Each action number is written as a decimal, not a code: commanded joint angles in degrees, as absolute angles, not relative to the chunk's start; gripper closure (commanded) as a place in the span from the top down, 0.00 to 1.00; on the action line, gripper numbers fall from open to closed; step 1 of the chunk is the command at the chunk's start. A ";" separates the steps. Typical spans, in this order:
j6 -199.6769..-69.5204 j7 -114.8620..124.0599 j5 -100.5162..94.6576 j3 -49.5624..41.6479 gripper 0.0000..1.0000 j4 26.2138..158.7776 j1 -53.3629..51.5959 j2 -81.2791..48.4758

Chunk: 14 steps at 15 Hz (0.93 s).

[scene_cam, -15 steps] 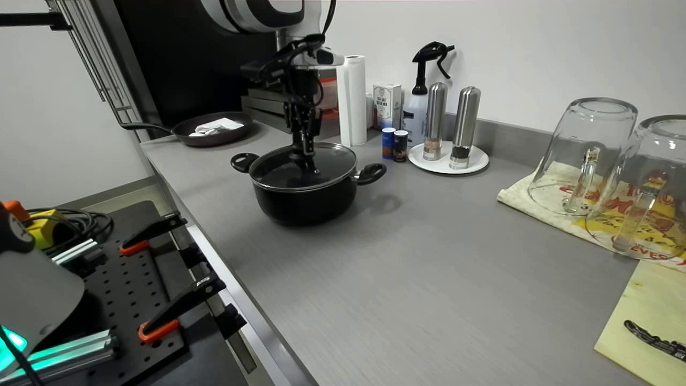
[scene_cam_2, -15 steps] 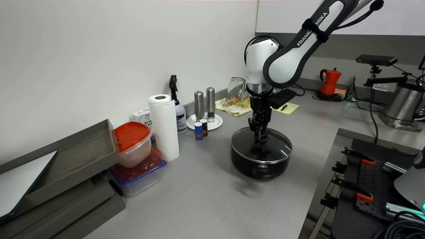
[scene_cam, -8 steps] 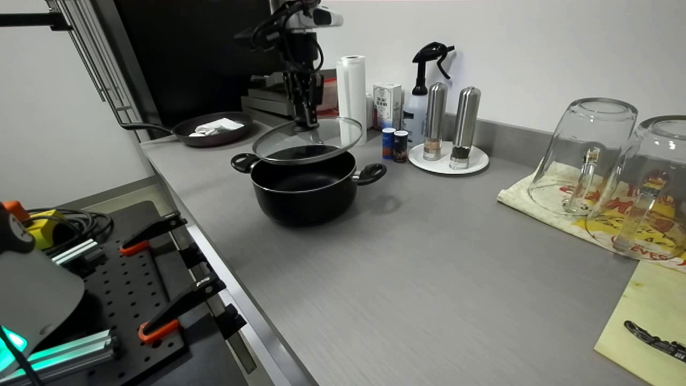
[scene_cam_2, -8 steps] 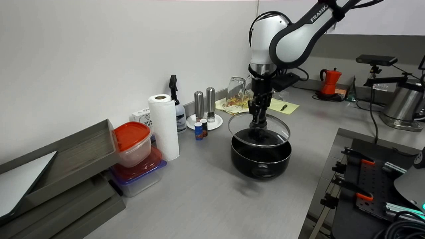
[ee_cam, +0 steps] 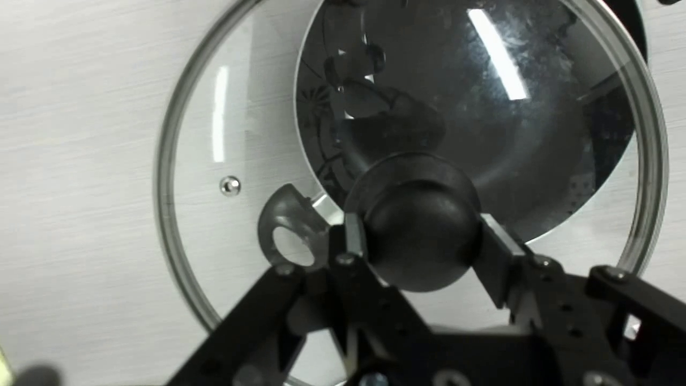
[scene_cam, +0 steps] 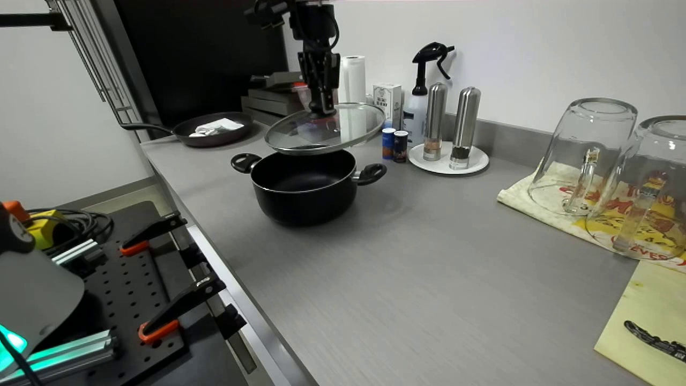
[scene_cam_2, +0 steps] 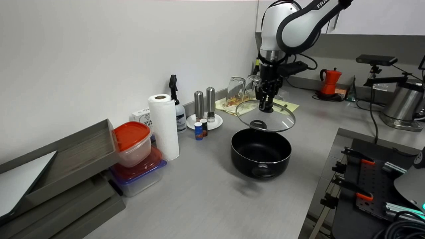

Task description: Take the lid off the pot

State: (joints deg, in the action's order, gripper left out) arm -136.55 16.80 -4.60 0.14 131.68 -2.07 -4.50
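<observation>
- And it's away! A second ago the lid (scene_cam: 327, 134) sat flush on the pot (scene_cam: 308, 201); now it hangs above the pot, touching it nowhere that I can see, and pushed off centre.
- The gripper (ee_cam: 423, 236) has the knob (ee_cam: 423, 257) pinched, a pad (ee_cam: 355, 236) at either side.
- The pot hasn't budged, and its mouth now shows dark and uncovered in both exterior views.
- So the main part looks won, I'd judge: what remains is carrying the lid clear of the pot and putting it down. It already looks to overhang one side handle (ee_cam: 286, 209) of the pot, towards the upturned glass mugs (scene_cam: 587, 134).
- There's a slight tilt on it, though; a round knob might let the lid swing if the move is rushed.
- Now the make of things: the lid is clear, shallow glass, bound by a shiny metal rim (ee_cam: 166, 155), pierced by a tiny metal vent (ee_cam: 230, 186).
- The knob? Dark, smooth, rounded like a button.
- The pot: squat, black, faintly glossy, a thin bright line round its lip, loop handles at its sides.
- Beneath the pot, grey worktop (scene_cam: 429, 279) with a fine brushed grain; near it, two slim steel mills (scene_cam: 435, 118) on a white plate (scene_cam: 440, 167).
</observation>
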 commanded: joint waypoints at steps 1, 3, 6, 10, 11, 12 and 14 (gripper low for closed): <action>-135.24 16.23 -3.09 -2.06 0.26 132.00 0.60 -3.08; -135.34 16.18 -2.27 -3.64 0.26 131.94 2.49 -3.53; -135.43 15.79 -0.39 -5.77 0.26 131.99 5.10 -4.05; -136.31 16.18 2.40 -8.22 0.26 131.97 7.93 -5.93; -136.55 16.15 3.32 -8.68 0.26 131.82 8.48 -6.73; -136.99 16.14 4.19 -9.18 0.26 131.73 9.10 -7.73; -137.79 16.07 6.04 -9.93 0.26 131.50 10.06 -9.64</action>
